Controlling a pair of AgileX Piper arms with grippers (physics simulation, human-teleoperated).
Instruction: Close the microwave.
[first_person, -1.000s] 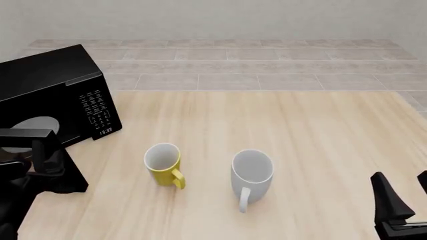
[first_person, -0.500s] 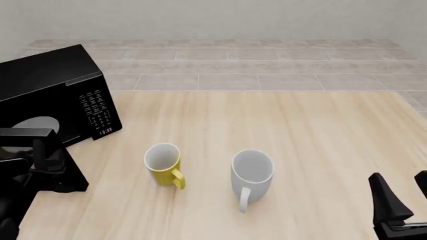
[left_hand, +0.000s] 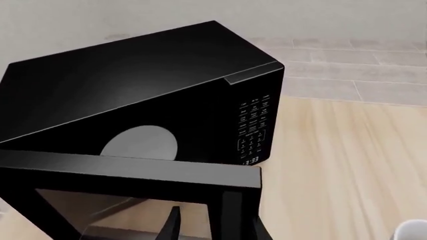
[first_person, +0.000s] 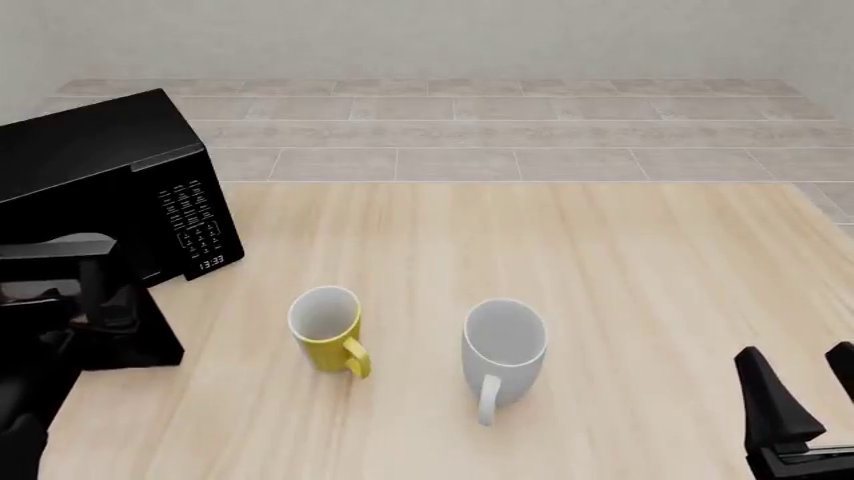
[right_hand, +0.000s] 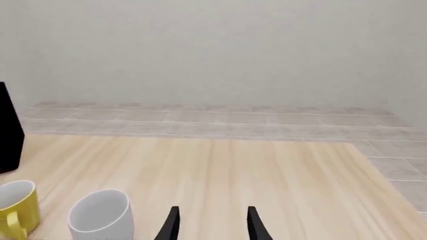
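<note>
Microwave (first_person: 114, 190) door (left_hand: 127, 177) looks rigid, glossy, light-swinging; left gripper (left_hand: 213, 227), parted, straddles its free edge; right gripper (right_hand: 212, 222) parted, idle.

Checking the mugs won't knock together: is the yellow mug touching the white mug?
Apart. In the front view, bare table shows plainly between the yellow mug and the white mug, which stand side by side.

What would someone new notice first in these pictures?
The big black microwave at the table's far left, its door swung open toward the arms, with the left gripper at the door's edge. Then the yellow mug and white mug side by side mid-table.
</note>
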